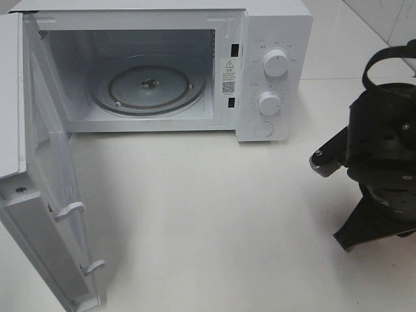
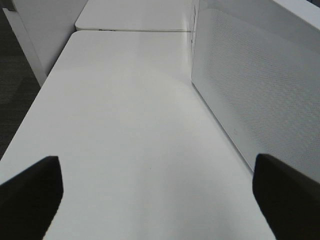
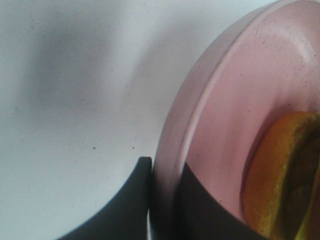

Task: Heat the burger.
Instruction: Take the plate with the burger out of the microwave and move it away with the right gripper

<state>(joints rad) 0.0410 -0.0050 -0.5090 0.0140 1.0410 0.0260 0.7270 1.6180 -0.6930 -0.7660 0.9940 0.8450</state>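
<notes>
Stretching across the whole scene is the white table (image 1: 214,214), and at its far edge sits the white microwave (image 1: 273,71), cavity bare down to the glass turntable (image 1: 148,86). Its door (image 1: 45,195) hangs wide open, swung out toward the table's near left corner. Over at the right edge, the right arm (image 1: 380,156) hunches low, a dark bulk with its wrist tipped down toward the tabletop. Down at its tip, the right gripper (image 3: 162,200) is pinched narrow on the rim of the pink plate (image 3: 220,115), one finger under the rim's outside, one inside. On that plate, the burger (image 3: 282,175), bun just peeking in. Left gripper (image 2: 157,195) spread wide, gripping nothing, hovering level over the bare table beside the outer face of the microwave's open door.
</notes>
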